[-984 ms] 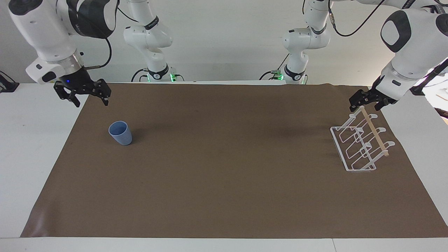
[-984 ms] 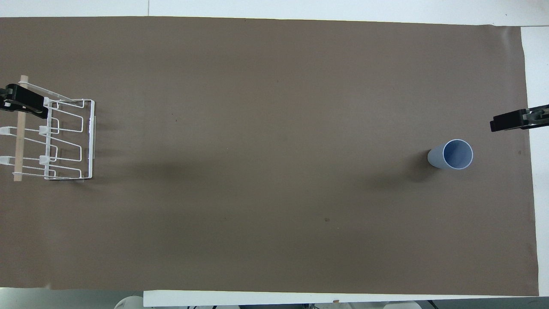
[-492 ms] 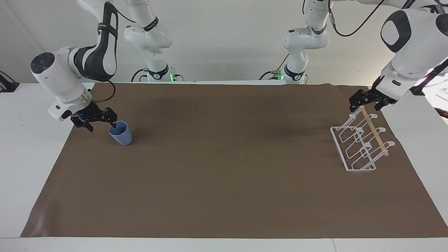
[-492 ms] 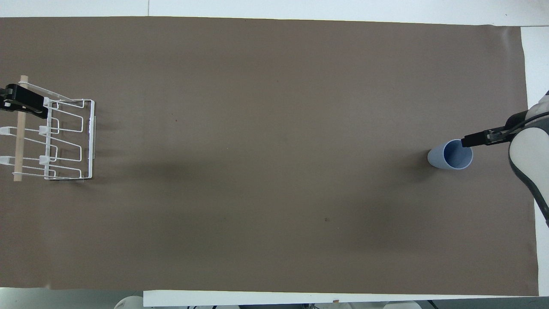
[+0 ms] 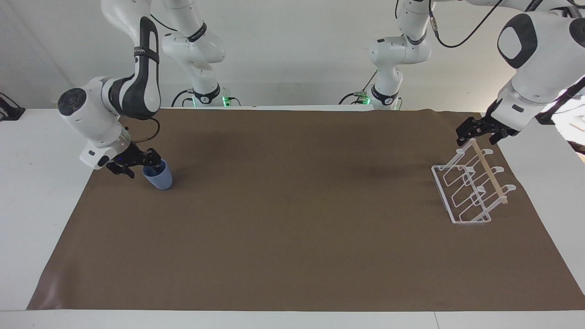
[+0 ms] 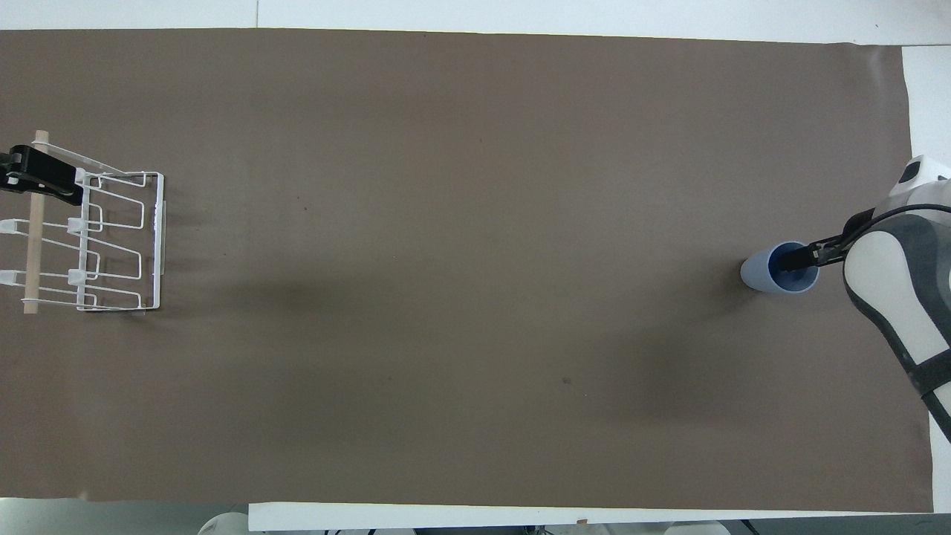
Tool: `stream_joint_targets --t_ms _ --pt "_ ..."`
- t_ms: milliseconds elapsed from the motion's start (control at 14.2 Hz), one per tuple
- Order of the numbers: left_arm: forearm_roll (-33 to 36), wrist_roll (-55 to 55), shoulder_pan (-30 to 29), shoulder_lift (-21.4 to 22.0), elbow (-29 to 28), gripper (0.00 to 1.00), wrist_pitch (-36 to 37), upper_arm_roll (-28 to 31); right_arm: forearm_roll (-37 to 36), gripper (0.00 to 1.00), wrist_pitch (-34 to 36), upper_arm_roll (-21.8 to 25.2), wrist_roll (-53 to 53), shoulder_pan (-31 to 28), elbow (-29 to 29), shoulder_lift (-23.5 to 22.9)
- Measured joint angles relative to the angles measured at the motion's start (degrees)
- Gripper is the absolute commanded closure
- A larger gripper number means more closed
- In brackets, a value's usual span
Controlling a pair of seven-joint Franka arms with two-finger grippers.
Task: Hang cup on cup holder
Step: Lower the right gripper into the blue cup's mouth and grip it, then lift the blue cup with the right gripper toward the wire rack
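The right gripper [image 5: 142, 165] is down at the rim of the light-blue cup [image 5: 160, 179], on the cup's side toward the right arm's end of the table. One finger [image 6: 793, 261] reaches into the cup's mouth and the other stands outside the wall, so the jaws straddle the rim, still apart; whether they press the wall cannot be told. The cup stands upright on the brown mat [image 5: 292, 214], rim up.

The left gripper [image 5: 475, 133] waits over the cup holder, above the wooden rod [image 5: 490, 172], with its jaws open. The white wire cup holder [image 5: 461, 192] rests on the mat at the left arm's end of the table, well apart from the cup, its looped prongs slanting up to the rod.
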State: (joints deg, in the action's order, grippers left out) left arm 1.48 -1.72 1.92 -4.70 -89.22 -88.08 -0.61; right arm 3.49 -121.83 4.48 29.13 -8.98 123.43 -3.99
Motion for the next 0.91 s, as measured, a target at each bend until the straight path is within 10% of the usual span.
stream_joint_targets --t_ms 281,703,914 --pt "0.0 0.0 0.0 0.0 0.0 0.00 0.0 0.0 0.0 0.93 -1.7 0.1 2.6 -0.5 1.5 -0.5" --pt "0.0 0.0 0.0 0.0 0.0 0.00 0.0 0.0 0.0 1.00 -1.5 -0.5 3.2 0.2 1.3 -0.5" --pt "0.0 0.0 0.0 0.0 0.0 0.00 0.0 0.0 6.2 1.00 9.3 -1.5 4.1 3.3 -5.3 -0.3"
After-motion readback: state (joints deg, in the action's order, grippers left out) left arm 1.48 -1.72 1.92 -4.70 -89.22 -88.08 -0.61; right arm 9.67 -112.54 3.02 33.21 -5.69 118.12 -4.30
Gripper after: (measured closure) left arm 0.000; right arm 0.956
